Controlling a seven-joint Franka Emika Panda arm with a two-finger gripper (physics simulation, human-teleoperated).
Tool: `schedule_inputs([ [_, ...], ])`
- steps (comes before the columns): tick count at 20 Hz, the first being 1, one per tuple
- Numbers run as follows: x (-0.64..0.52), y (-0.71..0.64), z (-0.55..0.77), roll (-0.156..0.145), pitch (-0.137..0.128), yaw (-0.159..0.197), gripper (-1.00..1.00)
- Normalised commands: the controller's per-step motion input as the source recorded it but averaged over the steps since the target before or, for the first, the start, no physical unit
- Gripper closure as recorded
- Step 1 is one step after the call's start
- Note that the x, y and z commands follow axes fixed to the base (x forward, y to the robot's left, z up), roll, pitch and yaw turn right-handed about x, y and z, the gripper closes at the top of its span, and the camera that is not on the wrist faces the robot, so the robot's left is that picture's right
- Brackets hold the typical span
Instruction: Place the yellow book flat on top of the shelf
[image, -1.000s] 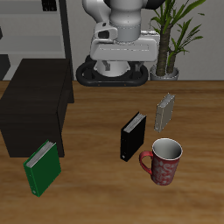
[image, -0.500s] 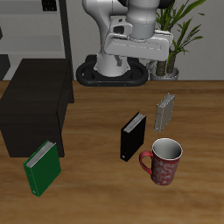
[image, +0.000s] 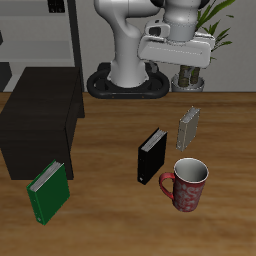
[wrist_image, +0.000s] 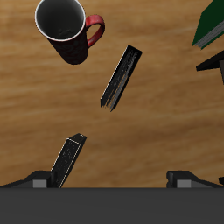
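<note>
Simulated home-office or study setup. Cues: wood-grain table (image: 110, 140) carrying upright books: yellow book (image: 188, 127), black book (image: 151, 156), green book (image: 47, 191). Red mug (image: 186, 185) stands near the table's front edge. Low black shelf (image: 38, 123) sits on the table, grey open-frame shelving (image: 40, 35) and a potted plant (image: 203, 40) behind. Flat render shading, robot base (image: 127, 82) at the back.

No legible text — none anywhere

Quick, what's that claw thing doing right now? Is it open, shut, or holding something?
Gripper: open and holding nothing, up above the yellow book, which stands on the table untouched.
</note>
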Motion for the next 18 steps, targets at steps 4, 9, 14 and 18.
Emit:
schedule_inputs([
  [4, -0.10, 0.33, -0.14, 0.016, 0.001, -0.008, -1.00],
  [9, -0.04, 0.18, -0.14, 0.019, -0.021, -0.009, -1.00],
  [14, -0.03, 0.21, -0.23, 0.026, -0.017, -0.037, -1.00],
  [18, -0.07, 0.11, -0.10, 0.019, -0.059, -0.052, -1.00],
])
